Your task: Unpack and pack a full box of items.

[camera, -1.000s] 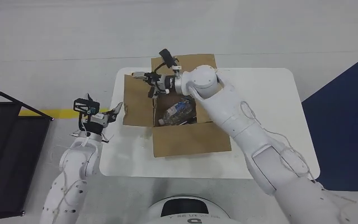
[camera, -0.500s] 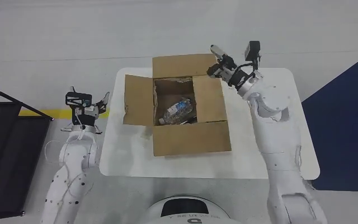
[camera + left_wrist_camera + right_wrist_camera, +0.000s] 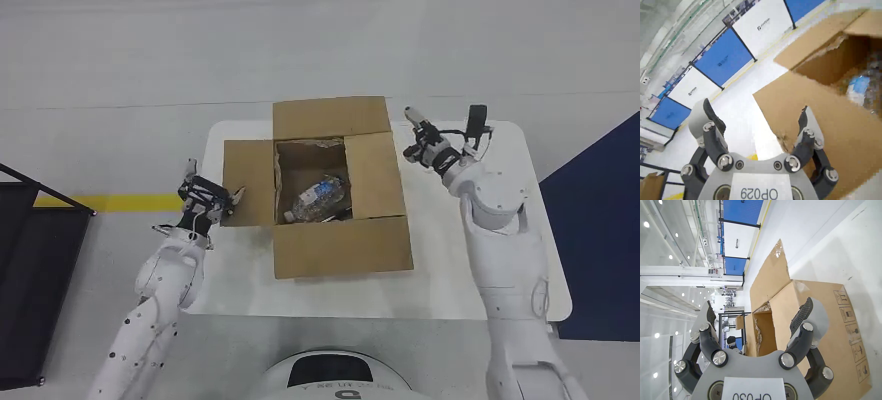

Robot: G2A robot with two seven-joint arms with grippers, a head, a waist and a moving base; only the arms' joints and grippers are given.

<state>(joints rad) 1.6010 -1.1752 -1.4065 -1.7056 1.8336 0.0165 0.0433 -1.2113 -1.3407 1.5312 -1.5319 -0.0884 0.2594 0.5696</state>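
Note:
An open cardboard box [image 3: 340, 250] stands mid-table with its right flap folded inward over part of the opening and the other flaps outward. A crumpled clear plastic bottle [image 3: 320, 197] with a blue label lies inside, and it is also visible as the bottle [image 3: 857, 89] in the left wrist view. My left gripper [image 3: 212, 193] is open at the outer edge of the left flap [image 3: 248, 180]. In its own view the left gripper [image 3: 755, 109] has the flap's torn corner [image 3: 783, 136] between its fingers, not touching them. My right gripper [image 3: 413, 135] is open, just past the far corner of the right flap [image 3: 375, 175]. In its view the right gripper [image 3: 759, 308] faces the box [image 3: 819, 323].
The white table [image 3: 480, 250] has bare room to the right of the box and a narrow strip on the left. A black rack [image 3: 30, 250] stands on the floor at the left, and a blue panel [image 3: 600, 200] at the right.
My right arm swung from across the box's left side over to its right far corner. My left gripper came in from beyond the table's left edge to the left flap.

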